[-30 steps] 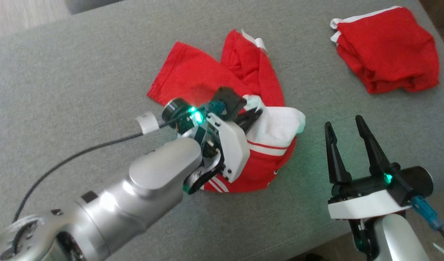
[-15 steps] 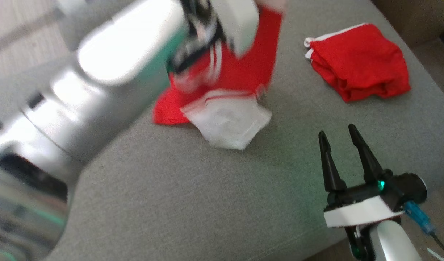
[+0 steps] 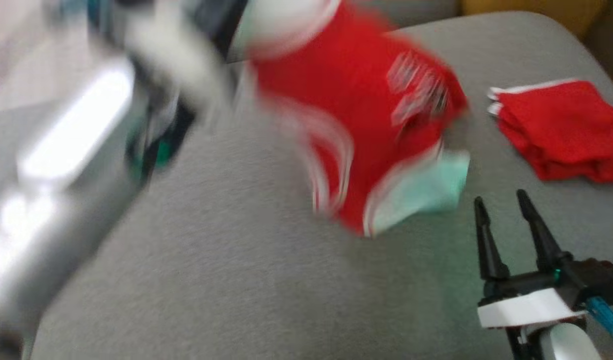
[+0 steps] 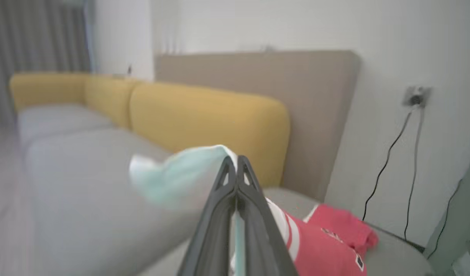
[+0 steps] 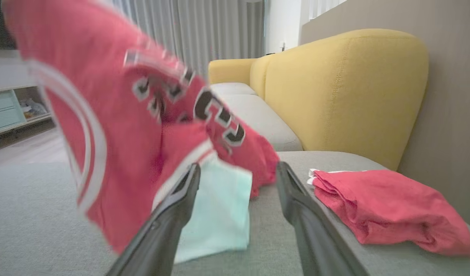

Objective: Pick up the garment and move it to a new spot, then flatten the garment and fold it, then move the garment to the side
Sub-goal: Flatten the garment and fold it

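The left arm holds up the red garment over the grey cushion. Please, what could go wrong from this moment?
1. The left fingers pinch only a pale edge of the garment, so the hanging cloth may slip out.
2. Its lower end hangs close to the open right fingers and might catch on them.
3. The folded red garment lies nearby on the cushion; a careless placement could disturb it.

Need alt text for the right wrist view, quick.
A red jersey with white stripes and lettering hangs, motion-blurred, over the grey seat cushion at left. The right gripper stands open in front of its pale lower panel; a folded red garment lies at right, before a yellow backrest.
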{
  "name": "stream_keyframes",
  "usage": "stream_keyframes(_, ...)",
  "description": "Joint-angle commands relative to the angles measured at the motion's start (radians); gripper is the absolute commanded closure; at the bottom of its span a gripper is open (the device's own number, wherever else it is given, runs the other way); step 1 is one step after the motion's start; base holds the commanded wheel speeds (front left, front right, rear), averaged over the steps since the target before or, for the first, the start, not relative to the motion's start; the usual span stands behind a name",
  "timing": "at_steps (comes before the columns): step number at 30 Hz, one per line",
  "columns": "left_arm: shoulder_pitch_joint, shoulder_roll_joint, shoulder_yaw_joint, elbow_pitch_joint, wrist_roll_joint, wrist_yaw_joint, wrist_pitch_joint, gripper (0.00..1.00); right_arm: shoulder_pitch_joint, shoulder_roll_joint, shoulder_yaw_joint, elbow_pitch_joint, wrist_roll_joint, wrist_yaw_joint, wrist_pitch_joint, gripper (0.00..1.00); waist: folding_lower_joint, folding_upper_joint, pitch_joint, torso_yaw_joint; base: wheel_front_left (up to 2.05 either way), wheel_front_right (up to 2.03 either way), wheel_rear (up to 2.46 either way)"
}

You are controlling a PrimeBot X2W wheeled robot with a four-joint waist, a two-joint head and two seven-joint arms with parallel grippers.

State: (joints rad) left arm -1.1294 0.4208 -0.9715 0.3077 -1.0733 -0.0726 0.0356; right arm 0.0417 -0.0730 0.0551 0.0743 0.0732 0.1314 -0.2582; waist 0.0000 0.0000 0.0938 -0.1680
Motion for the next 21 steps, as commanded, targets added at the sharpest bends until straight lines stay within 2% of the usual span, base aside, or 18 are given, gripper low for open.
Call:
stream_keyframes(1, 0.076, 0.076, 0.036, -0.047, -0.034, 0.018, -0.003, 1.00, -0.006, -0.017, 0.008, -0.043, -0.008, -0.001, -0.004, 0.00, 0.0000, 0.0000, 0.005, 0.069, 0.00, 0.00, 0.00)
stream_keyframes(4, 0.302, 0.155, 0.034, -0.106, -0.110, 0.051, -0.048, 1.00, 0.003, -0.024, -0.016, -0.055, -0.014, -0.001, -0.004, 0.00, 0.0000, 0.0000, 0.018, 0.112, 0.00, 0.00, 0.00)
stream_keyframes(7, 0.491, 0.194, 0.014, -0.152, -0.158, 0.061, -0.105, 1.00, 0.006, -0.032, -0.041, -0.063, -0.018, -0.001, -0.004, 0.00, 0.0000, 0.0000, 0.028, 0.148, 0.00, 0.00, 0.00)
stream_keyframes(12, 0.698, 0.186, -0.049, -0.189, -0.198, 0.070, -0.153, 1.00, 0.003, -0.044, -0.063, -0.071, -0.023, -0.001, -0.004, 0.00, 0.0000, 0.0000, 0.032, 0.193, 0.00, 0.00, 0.00)
stream_keyframes(14, 0.736, 0.174, -0.058, -0.180, -0.197, 0.093, -0.175, 1.00, 0.002, -0.047, -0.064, -0.071, -0.025, -0.001, -0.004, 0.00, 0.0000, 0.0000, 0.033, 0.208, 0.00, 0.00, 0.00)
stream_keyframes(15, 0.751, 0.166, -0.060, -0.174, -0.200, 0.105, -0.184, 0.36, 0.002, -0.048, -0.063, -0.071, -0.025, -0.001, -0.004, 0.00, 0.0000, 0.0000, 0.033, 0.213, 0.00, 0.00, 0.00)
stream_keyframes(16, 0.763, 0.159, -0.059, -0.168, -0.204, 0.119, -0.191, 0.00, 0.003, -0.049, -0.063, -0.070, -0.026, -0.001, -0.004, 0.00, 0.0000, 0.0000, 0.033, 0.217, 0.00, 0.00, 0.00)
stream_keyframes(18, 0.775, 0.153, -0.059, -0.169, -0.198, 0.135, -0.207, 0.00, 0.003, -0.050, -0.062, -0.070, -0.026, -0.001, -0.004, 0.00, 0.0000, 0.0000, 0.036, 0.225, 0.00, 0.00, 0.00)
stream_keyframes(21, 0.773, 0.175, -0.050, -0.180, -0.164, 0.170, -0.232, 0.00, 0.002, -0.052, -0.056, -0.071, -0.026, -0.001, -0.004, 0.00, 0.0000, 0.0000, 0.046, 0.228, 0.00, 0.00, 0.00)
